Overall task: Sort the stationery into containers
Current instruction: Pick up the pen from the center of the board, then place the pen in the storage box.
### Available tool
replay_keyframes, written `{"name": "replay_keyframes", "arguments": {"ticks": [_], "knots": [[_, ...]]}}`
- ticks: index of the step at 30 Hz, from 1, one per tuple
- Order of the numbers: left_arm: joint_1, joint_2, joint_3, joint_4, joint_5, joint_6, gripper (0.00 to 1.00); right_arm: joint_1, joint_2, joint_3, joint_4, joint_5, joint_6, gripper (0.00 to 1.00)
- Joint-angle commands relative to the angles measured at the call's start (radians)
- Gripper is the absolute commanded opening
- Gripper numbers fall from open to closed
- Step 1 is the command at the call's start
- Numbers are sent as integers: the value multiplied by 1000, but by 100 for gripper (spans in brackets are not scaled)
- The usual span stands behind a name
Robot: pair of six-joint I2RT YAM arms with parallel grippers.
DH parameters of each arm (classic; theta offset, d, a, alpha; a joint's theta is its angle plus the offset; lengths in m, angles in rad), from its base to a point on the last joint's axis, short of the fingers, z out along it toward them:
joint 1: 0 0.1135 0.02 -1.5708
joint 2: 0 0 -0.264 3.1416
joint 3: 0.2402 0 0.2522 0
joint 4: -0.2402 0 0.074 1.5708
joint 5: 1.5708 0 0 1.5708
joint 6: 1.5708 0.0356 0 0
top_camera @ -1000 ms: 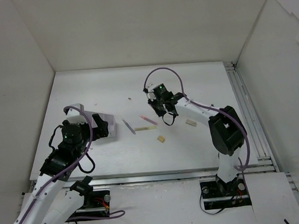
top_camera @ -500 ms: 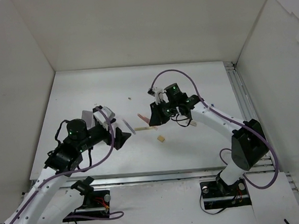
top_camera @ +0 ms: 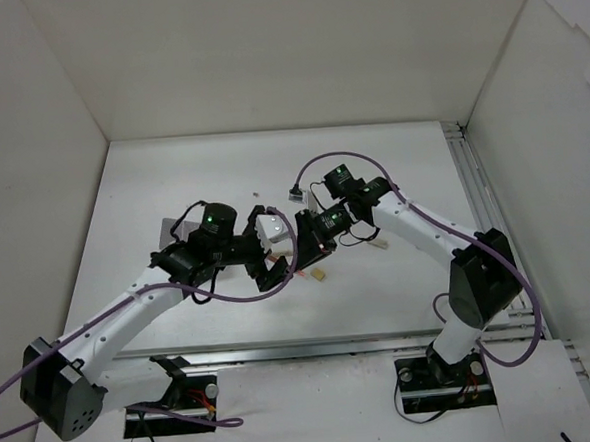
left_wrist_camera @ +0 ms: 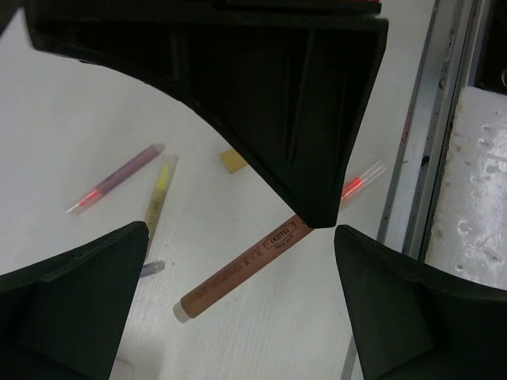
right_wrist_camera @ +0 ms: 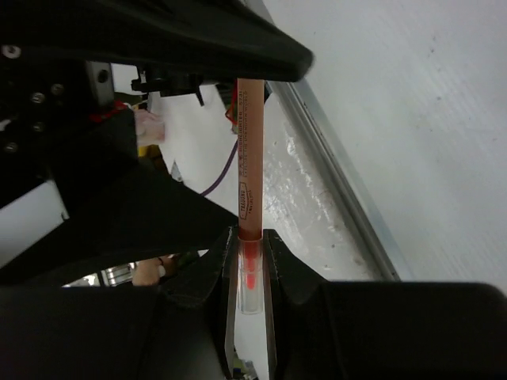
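My right gripper point(right_wrist_camera: 247, 273) is shut on the clear-capped end of a pink-red pen point(right_wrist_camera: 248, 166) and holds it in the air over mid-table point(top_camera: 308, 242). My left gripper point(top_camera: 268, 266) is open, and the pen's free end point(left_wrist_camera: 238, 273) hangs between its spread fingers point(left_wrist_camera: 87, 293) without touching them. On the table below lie a purple pen point(left_wrist_camera: 119, 176), a yellow pen point(left_wrist_camera: 158, 194), a clear-capped pen with a red tip point(left_wrist_camera: 360, 180) and the tan eraser point(left_wrist_camera: 231, 161). The off-white eraser point(top_camera: 377, 242) lies to the right. The low box point(top_camera: 169, 228) sits at the left, partly hidden by my left arm.
White walls close the table on the left, back and right. A metal rail point(top_camera: 485, 209) runs along the right edge and another along the near edge point(left_wrist_camera: 432, 142). My two arms meet over the middle of the table.
My left arm has swung from the box at the left to mid-table, with its open fingers around the pen. My right gripper has shifted slightly left, holding the pen.
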State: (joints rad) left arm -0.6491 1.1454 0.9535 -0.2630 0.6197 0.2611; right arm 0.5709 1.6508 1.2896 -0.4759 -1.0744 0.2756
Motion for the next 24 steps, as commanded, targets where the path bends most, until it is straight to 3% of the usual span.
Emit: {"name": "replay_keyframes", "arguments": {"ticks": [1, 9, 15, 19, 22, 24], "knots": [[-29, -3, 44, 34, -12, 53, 100, 1, -11, 39, -56, -121, 76, 0], [-57, -30, 10, 65, -23, 64, 98, -9, -25, 40, -63, -124, 103, 0], [-80, 4, 16, 65, -75, 63, 81, -11, -40, 77, -59, -124, 134, 0], [-98, 16, 19, 67, -97, 58, 76, -20, -39, 105, -56, -110, 163, 0], [-98, 16, 18, 68, -115, 53, 68, -20, -34, 117, -56, -121, 174, 0], [-98, 14, 22, 65, -118, 50, 57, -20, -34, 117, -59, -122, 183, 0]]}}
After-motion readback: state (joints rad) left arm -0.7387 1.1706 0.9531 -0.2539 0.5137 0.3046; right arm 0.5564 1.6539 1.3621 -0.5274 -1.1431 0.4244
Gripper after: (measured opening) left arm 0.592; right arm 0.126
